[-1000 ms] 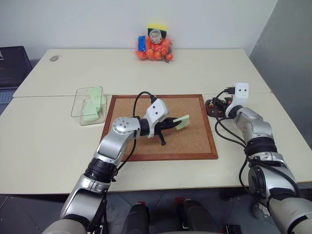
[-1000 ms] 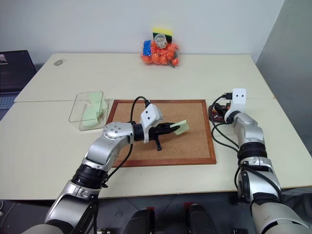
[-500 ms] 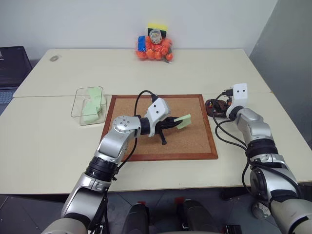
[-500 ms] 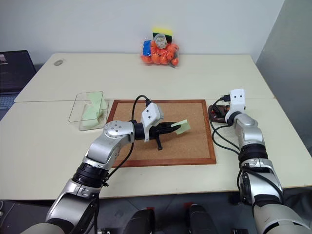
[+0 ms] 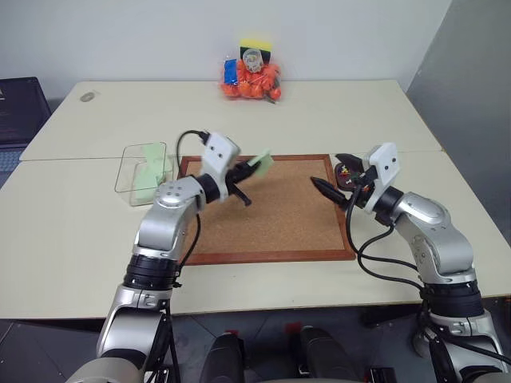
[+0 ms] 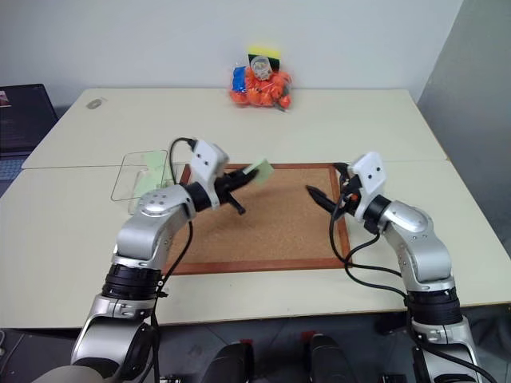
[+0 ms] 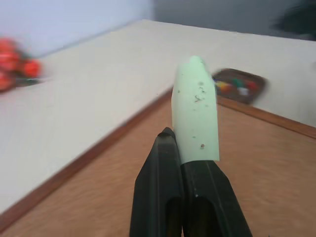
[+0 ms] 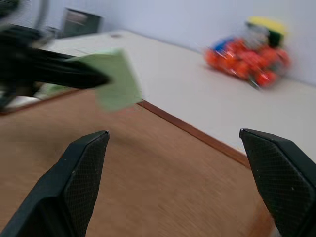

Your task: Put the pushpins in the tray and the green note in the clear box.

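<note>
Since a second ago the left gripper [image 5: 245, 172], clamped on the flimsy green note's [image 5: 259, 163] edge, has swung toward the corkboard's [image 5: 271, 239] left edge, while the right gripper [image 5: 335, 177] hangs wide open, empty.

The left pincer [image 5: 246, 177], clamped on the green note [image 5: 257, 164], has swung from over the middle of the corkboard [image 5: 279, 215] toward that board's far left corner, nearer the clear box [image 5: 146, 170], and the note now rides higher. The right pincer [image 5: 336, 180] has drawn back from the tray [image 5: 349, 171] and turned inward over the corkboard's right edge, its fingers now spread wide and pointing toward the note.
</note>
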Tool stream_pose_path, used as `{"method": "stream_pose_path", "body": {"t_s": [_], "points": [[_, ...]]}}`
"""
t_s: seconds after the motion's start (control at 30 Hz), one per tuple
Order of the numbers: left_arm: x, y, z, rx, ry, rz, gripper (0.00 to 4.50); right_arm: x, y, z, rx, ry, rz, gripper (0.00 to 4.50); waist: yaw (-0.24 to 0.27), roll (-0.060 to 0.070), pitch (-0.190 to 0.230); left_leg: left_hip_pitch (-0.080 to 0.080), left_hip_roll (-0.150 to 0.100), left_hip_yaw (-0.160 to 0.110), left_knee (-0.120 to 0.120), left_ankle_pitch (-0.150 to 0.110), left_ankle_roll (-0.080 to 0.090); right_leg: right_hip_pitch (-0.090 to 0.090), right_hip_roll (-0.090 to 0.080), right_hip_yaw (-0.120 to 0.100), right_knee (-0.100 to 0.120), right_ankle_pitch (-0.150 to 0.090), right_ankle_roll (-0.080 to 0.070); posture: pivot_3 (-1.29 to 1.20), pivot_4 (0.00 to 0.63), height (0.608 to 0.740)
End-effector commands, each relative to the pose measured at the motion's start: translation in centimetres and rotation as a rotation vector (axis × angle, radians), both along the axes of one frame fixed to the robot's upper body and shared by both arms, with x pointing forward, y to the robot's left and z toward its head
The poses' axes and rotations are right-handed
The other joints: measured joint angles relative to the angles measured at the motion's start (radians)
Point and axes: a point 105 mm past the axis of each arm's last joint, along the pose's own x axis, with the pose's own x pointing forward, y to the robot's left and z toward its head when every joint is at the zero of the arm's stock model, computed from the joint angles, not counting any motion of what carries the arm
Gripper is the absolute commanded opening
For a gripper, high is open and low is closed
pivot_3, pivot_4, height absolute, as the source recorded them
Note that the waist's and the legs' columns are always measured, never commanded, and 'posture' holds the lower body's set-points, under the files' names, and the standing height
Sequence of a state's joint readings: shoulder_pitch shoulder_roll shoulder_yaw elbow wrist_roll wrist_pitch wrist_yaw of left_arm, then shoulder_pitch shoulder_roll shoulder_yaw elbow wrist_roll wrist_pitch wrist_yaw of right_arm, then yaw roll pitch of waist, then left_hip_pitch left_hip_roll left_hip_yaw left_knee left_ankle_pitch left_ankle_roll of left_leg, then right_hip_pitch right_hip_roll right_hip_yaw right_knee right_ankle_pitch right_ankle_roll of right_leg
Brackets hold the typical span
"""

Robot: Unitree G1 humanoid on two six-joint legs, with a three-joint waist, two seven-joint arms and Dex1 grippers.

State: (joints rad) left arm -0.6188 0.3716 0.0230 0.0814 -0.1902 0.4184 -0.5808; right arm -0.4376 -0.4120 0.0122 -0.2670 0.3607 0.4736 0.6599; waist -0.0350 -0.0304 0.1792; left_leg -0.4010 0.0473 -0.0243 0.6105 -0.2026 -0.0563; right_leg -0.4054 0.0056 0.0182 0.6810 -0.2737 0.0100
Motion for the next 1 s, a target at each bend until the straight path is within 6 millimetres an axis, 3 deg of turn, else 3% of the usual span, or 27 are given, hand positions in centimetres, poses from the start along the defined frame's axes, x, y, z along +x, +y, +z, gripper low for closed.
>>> {"method": "stream_pose_path", "body": {"t_s": [0.03, 0.17, 0.27, 0.37, 0.47, 0.83, 0.9, 1.0], "points": [[0.8, 4.4, 2.7, -0.025, -0.106, 0.239, 0.00, -2.1, 2.3, 1.7, 0.048, -0.020, 0.112, 4.49, 0.002, 0.000, 0.000, 0.000, 0.000, 0.000, 0.000, 0.000, 0.000, 0.000, 0.000, 0.000, 0.000, 0.000, 0.000, 0.00, 0.150, 0.740], [0.9, 12.2, 2.4, -0.007, -0.147, 0.651, 0.00, -2.8, 4.0, 1.8, 0.086, -0.005, 0.168, 4.49, 0.003, 0.000, 0.000, 0.000, 0.000, 0.000, 0.000, 0.000, 0.000, 0.000, -0.001, 0.000, -0.001, 0.000, 0.000, 0.00, 0.150, 0.740], [0.3, 14.2, 1.7, 0.077, -0.150, 0.768, 0.00, -2.7, 4.2, 1.6, 0.082, -0.003, 0.176, 4.49, 0.004, 0.000, 0.000, 0.000, 0.000, 0.000, 0.000, 0.000, 0.000, 0.000, -0.001, 0.000, 0.000, 0.000, 0.000, 0.00, 0.150, 0.740], [-0.1, 15.8, 1.1, 0.044, -0.121, 0.873, 0.00, -2.6, 4.3, 1.6, 0.084, -0.002, 0.180, 4.49, 0.013, -0.001, 0.000, -0.001, 0.000, 0.000, 0.000, 0.000, 0.000, 0.000, -0.001, -0.001, -0.001, 0.000, 0.000, 0.00, 0.150, 0.740], [0.0, 15.8, 0.5, 0.032, -0.104, 0.870, 0.40, -2.4, 4.2, 1.6, 0.085, -0.002, 0.178, 4.50, 0.018, -0.003, 0.000, -0.001, -0.001, 0.000, 0.000, 0.000, 0.000, 0.000, -0.003, -0.001, -0.001, 0.000, 0.001, 0.00, 0.150, 0.740], [0.7, 15.6, -0.6, -0.005, -0.052, 0.852, 2.76, -2.3, 3.6, 1.4, 0.065, -0.002, 0.163, 4.50, 0.010, -0.003, 0.000, -0.001, -0.001, 0.000, 0.000, 0.000, 0.000, 0.000, -0.003, -0.001, -0.001, 0.000, 0.001, 0.00, 0.150, 0.740], [0.7, 14.7, -0.6, 0.005, -0.059, 0.805, 3.14, -2.3, 3.5, 1.3, 0.064, 0.000, 0.155, 4.50, 0.009, -0.003, 0.000, -0.001, -0.001, 0.000, 0.000, 0.000, 0.000, 0.000, -0.003, -0.001, -0.001, 0.000, 0.001, 0.00, 0.150, 0.740], [0.6, 11.8, -0.8, 0.010, -0.072, 0.642, 3.67, -2.3, 3.1, 0.7, 0.054, 0.012, 0.132, 4.50, 0.009, -0.003, 0.000, -0.001, -0.001, 0.000, 0.000, 0.000, 0.000, 0.000, -0.003, -0.001, -0.001, 0.000, 0.001, 0.00, 0.150, 0.740]]}}
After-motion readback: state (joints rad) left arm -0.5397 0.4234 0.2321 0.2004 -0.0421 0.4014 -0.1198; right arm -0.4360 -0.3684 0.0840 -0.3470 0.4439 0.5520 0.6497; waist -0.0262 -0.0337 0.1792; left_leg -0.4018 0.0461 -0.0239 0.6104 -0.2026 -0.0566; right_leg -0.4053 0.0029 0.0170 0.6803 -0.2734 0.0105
